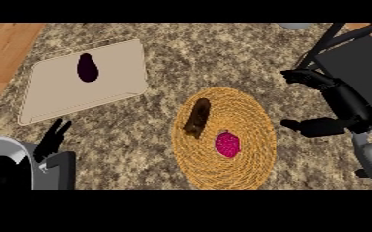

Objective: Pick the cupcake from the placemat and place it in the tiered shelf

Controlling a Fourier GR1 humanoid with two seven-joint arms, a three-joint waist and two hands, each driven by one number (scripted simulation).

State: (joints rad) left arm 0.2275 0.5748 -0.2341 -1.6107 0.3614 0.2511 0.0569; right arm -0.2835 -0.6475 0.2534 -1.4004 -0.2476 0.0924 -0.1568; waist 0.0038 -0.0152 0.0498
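Currently: left robot hand (51, 138) rests open, empty, lower left | pink-topped cupcake (198, 117), apparently upright, on placemat (251, 109) | right robot hand (320, 103) nearer, spread open, empty; cupcake to its left | shelf (350, 64) far right

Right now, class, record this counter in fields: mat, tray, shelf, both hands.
mat: round woven straw placemat, centre, holding pink rounded item and brown elongated item
tray: beige rectangular tray, left, carrying dark purple item
shelf: black tiered shelf, right edge
right hand: open, empty, beside shelf
left hand: open, resting lower left
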